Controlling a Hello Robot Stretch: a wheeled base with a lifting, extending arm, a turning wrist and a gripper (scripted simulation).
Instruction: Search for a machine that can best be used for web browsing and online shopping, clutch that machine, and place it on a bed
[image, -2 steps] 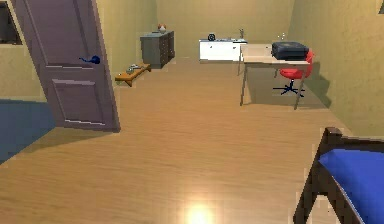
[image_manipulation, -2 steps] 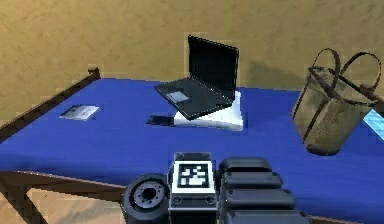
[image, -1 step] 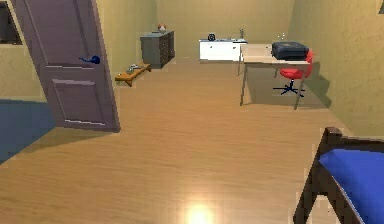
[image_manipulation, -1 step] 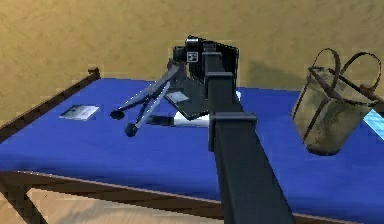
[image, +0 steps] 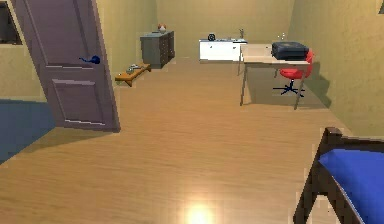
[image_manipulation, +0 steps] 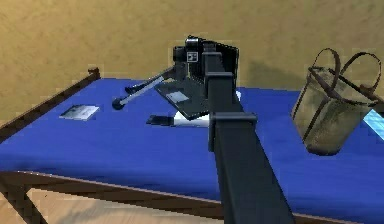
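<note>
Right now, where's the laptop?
Middle of the arm side view: the laptop is at the arm's far end, on or just above the blue bed, with a mesh bag to its right.

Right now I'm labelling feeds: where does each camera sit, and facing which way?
Forward view: on the robot, looking ahead and slightly down over wooden floor to a pale desk.
Arm side view: on the robot's body, looking sideways at the blue-covered, dark-framed bed; dark square arm and gripper show.
Shared: that bed, at the forward view's lower right.
</note>
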